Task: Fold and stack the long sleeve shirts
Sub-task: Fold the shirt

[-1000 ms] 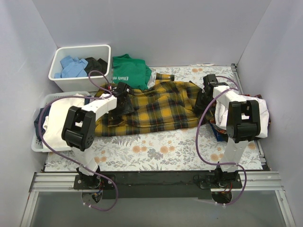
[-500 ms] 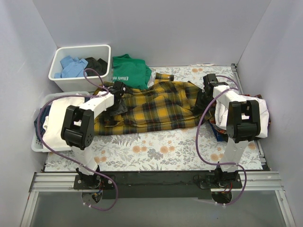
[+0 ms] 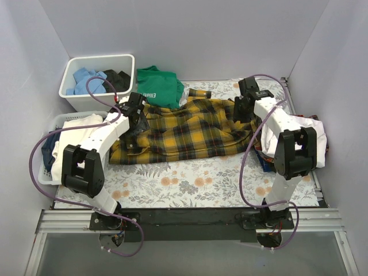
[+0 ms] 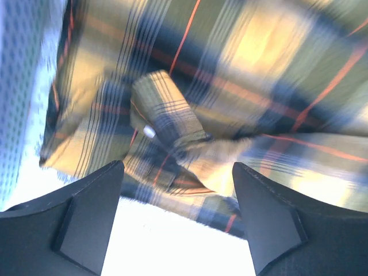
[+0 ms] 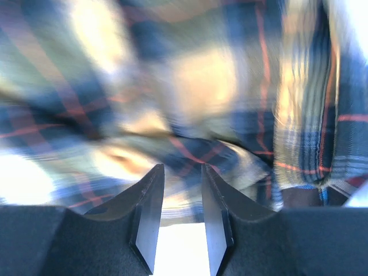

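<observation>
The plaid shirt (image 3: 184, 129) lay spread on the worktop (image 3: 190, 181), stretched between the two claws: one end under the left claw (image 3: 137, 122), the other under the right claw (image 5: 180, 172). It was yellow flannel crossed with black bands and thin red lines, rumpled rather than flat; just ahead of the left claw's tips a cuff (image 4: 167, 109) lay turned over the body, a pale button (image 4: 149, 131) showing on it.

The left claw stood released, its jaws wide apart with nothing between them, poised a hand's breadth above the cloth; the right claw's jaws stood close together with only a slit between, and through the blur I could not tell whether they pinched a fold or hung free.

By my judgement the shirt would handle as soft, limp and fairly light; it would sag wherever it was not held, and a single pinch would lift only a peak. The thicker parts looked the best holds — the cuff in front of the left claw, or a hem at the edge below the right claw; two holds, well apart, should keep an edge straight for a fold.

Beyond the left claw a green T-shirt (image 3: 158, 83) lay against the plaid's far edge; it could be caught up with it.
</observation>
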`<state>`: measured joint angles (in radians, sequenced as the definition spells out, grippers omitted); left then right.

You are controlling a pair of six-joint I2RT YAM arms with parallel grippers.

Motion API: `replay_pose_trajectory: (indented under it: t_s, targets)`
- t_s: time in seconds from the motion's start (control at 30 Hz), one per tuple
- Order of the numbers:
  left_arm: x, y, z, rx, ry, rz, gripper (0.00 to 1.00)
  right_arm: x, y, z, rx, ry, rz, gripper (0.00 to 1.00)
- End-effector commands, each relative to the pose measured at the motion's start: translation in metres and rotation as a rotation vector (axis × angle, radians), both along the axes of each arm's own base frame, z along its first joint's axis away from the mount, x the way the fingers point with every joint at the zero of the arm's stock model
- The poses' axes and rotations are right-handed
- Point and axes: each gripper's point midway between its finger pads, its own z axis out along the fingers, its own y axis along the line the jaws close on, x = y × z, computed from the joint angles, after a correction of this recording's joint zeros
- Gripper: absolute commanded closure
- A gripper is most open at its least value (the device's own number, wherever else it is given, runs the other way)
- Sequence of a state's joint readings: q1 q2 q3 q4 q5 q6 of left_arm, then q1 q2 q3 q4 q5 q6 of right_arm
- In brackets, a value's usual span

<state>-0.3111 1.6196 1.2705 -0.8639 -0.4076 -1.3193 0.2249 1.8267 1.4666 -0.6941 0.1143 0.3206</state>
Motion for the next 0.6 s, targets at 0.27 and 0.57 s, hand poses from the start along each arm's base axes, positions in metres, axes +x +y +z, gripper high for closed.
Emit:
replay_pose_trajectory:
  t_s: [0.27, 0.57]
  targets:
    - [-0.005, -0.038, 0.015, -0.204, -0.044, -0.085, 0.29, -0.006, 0.088, 0.029, 0.023, -0.093, 0.238, 0.59]
    - [-0.047, -0.023, -0.006, -0.183, -0.011, -0.037, 0.28, -0.014, 0.099, 0.016, 0.057, -0.05, 0.256, 0.59]
